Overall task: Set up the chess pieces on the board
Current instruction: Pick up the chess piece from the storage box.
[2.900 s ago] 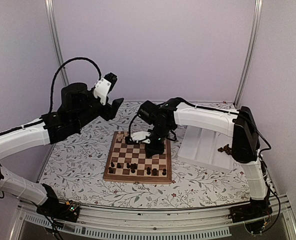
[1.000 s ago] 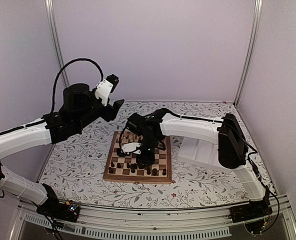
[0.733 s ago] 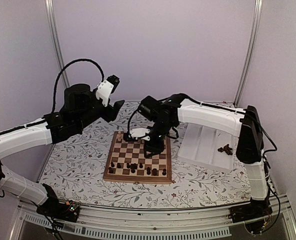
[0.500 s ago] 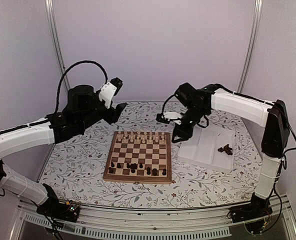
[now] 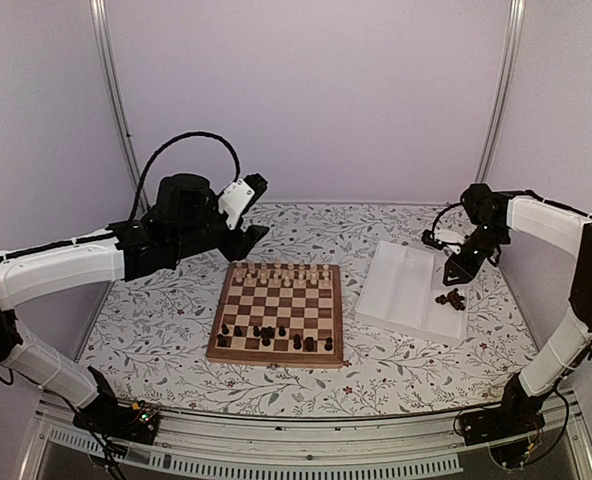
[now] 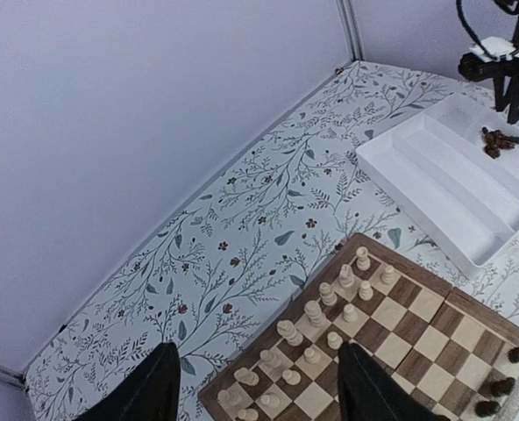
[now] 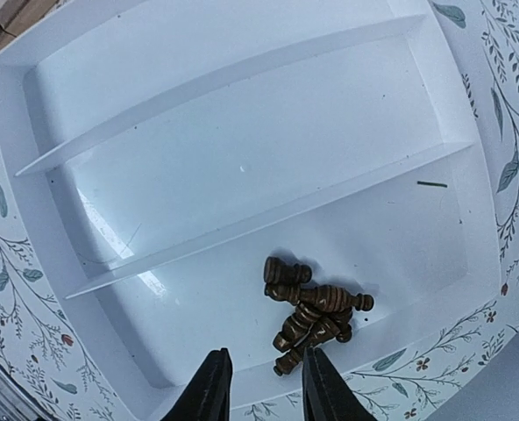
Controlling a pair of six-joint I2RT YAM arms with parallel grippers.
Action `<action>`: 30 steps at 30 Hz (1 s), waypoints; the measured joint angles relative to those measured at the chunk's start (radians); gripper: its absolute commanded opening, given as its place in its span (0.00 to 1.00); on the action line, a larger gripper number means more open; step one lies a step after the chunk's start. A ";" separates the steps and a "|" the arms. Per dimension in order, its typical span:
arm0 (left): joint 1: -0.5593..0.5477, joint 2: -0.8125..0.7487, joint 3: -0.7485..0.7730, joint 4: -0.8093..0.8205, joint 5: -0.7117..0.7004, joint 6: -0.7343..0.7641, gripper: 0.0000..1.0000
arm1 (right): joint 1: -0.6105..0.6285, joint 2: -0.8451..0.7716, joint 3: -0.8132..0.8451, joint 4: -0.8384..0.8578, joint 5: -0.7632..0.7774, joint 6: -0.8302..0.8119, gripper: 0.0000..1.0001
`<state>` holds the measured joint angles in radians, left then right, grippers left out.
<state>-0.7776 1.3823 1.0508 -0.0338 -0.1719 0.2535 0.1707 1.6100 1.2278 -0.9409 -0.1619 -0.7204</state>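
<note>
— Where are the dark chess pieces point(image 5: 276, 336) sitting?
— In two places. Some are standing upright on the board point(image 5: 276, 305), spread unevenly over its two near rows. The rest are lying as a heap of dark pieces point(image 7: 312, 311) in the white tray point(image 7: 242, 149).
— Which compartment?
— The right wrist camera is settling that. The heap is lying in the outermost of three troughs, the one farthest from the board, with pieces tumbled on their sides across one another. From overhead it is showing only as a dark clump.
— And the right gripper point(image 7: 259, 386)?
— It is hanging just beside the heap, near the tray's outer edge. Its jaws are standing narrowly apart with nothing between them.
— The left gripper point(image 6: 259, 390)?
— It is hovering above the table behind the board's far left corner, its fingers spread wide and empty. Its camera is looking down on the pale chessmen point(image 6: 330, 316) lining the far rows, and it is catching only a few dark ones at the frame's edge.
— What is lying around them?
— Board and tray are sitting apart on the flowered tablecloth point(image 5: 156, 320), the tray to the right and askew. Two raised ridges are dividing the tray between the heap and the board.
</note>
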 measured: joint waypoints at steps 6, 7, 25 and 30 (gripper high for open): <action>-0.007 0.001 0.000 -0.014 0.006 0.001 0.63 | -0.008 0.068 -0.030 0.045 0.029 -0.046 0.33; -0.008 0.001 0.000 -0.016 0.005 0.002 0.63 | -0.008 0.083 -0.030 0.052 0.031 -0.049 0.33; -0.021 0.021 0.013 -0.042 0.010 0.008 0.64 | -0.011 0.268 -0.027 0.134 0.074 -0.061 0.26; -0.021 0.028 0.014 -0.051 0.012 0.008 0.64 | -0.015 0.268 -0.027 0.134 0.070 -0.059 0.19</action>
<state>-0.7986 1.4101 1.0649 -0.0845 -0.1596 0.2619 0.1558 1.8778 1.2003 -0.8070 -0.0921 -0.7795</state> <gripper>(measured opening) 0.635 0.254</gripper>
